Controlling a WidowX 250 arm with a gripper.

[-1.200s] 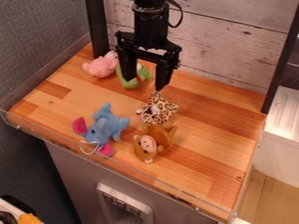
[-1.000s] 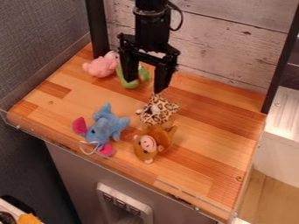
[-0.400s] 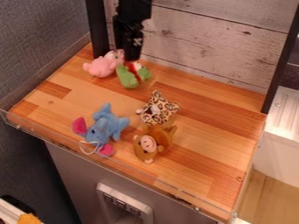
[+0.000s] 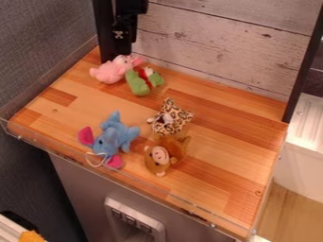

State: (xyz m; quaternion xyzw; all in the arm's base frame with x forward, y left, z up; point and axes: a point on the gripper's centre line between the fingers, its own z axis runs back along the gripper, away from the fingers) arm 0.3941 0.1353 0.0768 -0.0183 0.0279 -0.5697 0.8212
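Claw hangs at the worktop's back left; whether spread or closed, cannot tell. Pink plush nearest, below and slightly left in view, long axis slanting up rightward; green plush just beside, right.

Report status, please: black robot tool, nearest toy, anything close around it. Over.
Black tool: above far left corner, carrying no toy. Pink plush toy: below tool, on brown wooden table. Green plush toy with red patch: close beside pink one.
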